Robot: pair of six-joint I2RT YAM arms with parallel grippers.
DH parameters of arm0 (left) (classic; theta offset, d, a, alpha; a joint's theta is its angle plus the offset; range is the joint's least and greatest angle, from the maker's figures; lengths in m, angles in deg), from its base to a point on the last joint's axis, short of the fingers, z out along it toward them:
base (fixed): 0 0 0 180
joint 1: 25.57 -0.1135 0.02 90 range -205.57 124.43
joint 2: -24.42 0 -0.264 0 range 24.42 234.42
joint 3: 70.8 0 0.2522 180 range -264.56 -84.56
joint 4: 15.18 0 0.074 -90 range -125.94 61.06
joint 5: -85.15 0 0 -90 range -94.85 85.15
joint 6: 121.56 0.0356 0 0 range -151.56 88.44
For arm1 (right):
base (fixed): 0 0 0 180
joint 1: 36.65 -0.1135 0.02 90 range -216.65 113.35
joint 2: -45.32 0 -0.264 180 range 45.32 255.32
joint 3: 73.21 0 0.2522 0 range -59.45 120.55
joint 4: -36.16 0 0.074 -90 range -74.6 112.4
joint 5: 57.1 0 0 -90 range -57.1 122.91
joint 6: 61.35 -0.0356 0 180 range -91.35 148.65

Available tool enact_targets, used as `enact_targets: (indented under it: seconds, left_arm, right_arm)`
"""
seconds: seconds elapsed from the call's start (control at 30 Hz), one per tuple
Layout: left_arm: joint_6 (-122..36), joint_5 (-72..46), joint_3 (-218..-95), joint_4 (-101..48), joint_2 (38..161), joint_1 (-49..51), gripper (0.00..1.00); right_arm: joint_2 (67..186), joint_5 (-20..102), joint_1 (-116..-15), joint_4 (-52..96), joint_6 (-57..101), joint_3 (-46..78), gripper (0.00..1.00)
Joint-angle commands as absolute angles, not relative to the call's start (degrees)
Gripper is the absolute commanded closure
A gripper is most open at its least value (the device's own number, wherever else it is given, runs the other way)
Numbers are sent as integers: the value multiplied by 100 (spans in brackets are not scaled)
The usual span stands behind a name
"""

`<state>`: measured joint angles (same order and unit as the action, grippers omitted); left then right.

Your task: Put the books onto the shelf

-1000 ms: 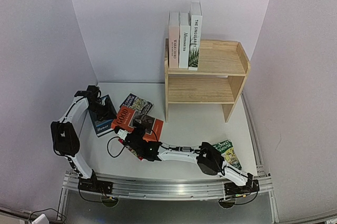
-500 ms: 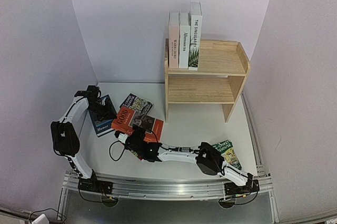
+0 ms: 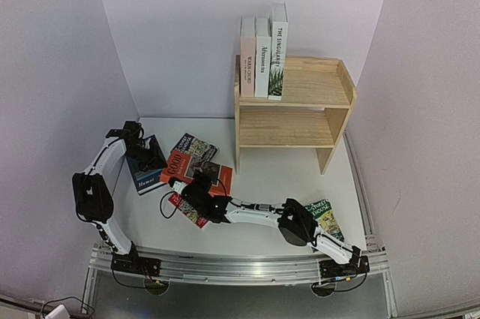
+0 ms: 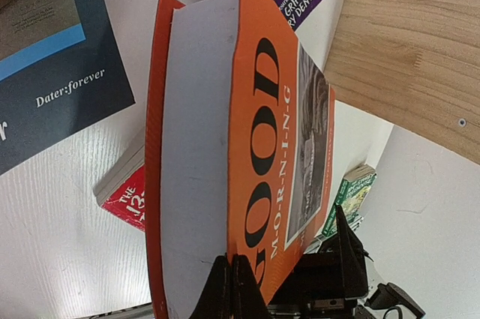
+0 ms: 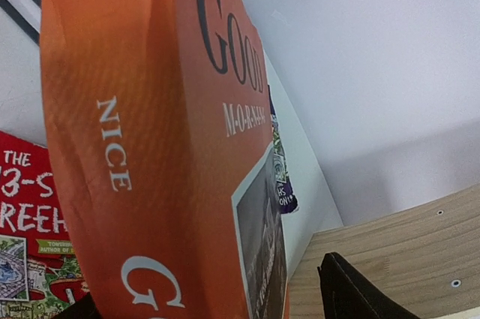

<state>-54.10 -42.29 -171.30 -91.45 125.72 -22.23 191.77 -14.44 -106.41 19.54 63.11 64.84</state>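
1. Over the last second your right gripper [image 3: 195, 184] has moved in on the orange book [image 3: 177, 166], left of the shelf [image 3: 300, 116]. The book now stands tilted off the red book [image 3: 187, 212], which shows more.
2. I judge the pickup to be under way. Nothing new is on the shelf yet.
3. The right jaws straddle the orange cover and are narrowing. One finger touches it and the other stands apart, so it isn't clamped yet.
4. Your left gripper [image 4: 232, 289], farther left of the shelf, is clenched at the book's page edge and visibly holds nothing.
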Motion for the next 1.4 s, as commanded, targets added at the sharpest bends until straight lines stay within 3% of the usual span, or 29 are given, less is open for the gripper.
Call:
enact_targets:
  seconds: [0.0,0.13,0.33,0.4,0.43,0.53,0.57,0.63,0.67,0.93,1.17,1.37]
  left_arm:
    - [-5362,-4384,-17051,-9246,12305,-2215,100]
    - [-5388,-4445,-17029,-9219,12288,-2215,100]
    - [-5320,-4514,-17002,-9184,12254,-2214,100]
    - [-5229,-4580,-17029,-9198,12267,-2217,97]
    - [-5135,-4587,-17079,-9202,12261,-2226,89]
    - [-4734,-4533,-17567,-9373,12245,-2226,39]
    - [-4600,-4431,-17832,-9425,12234,-2232,27]
    - [-4379,-4243,-18314,-9468,12195,-2272,6]
    - [-4268,-4188,-18599,-9451,12165,-2321,1]
    - [-3577,-3530,-20461,-9611,12142,-2939,0]
    - [-3534,-3009,-19692,-9224,11484,-2961,0]
    - [-3527,-2933,-19352,-9150,11223,-2962,0]
  right_arm:
    - [19307,-1705,-10539,2063,6363,6762,27]
    - [19410,-1759,-10471,2079,6457,6840,36]
    - [19248,-1820,-10460,2135,6308,6934,74]
    - [19078,-1858,-10459,2164,6151,6861,82]
    - [18981,-1863,-10459,2169,6034,6805,85]
    - [18539,-1781,-10457,2187,5681,6534,90]
    - [18396,-1737,-10458,2187,5540,6426,91]
    - [18034,-1624,-10459,2187,5266,6160,92]
    - [17831,-1532,-10459,2187,5098,6018,92]
    - [16084,116,-10459,1856,3827,5108,93]
    - [14709,1183,-10459,1529,3245,5070,94]
    - [14022,1711,-10459,1584,3226,5783,96]
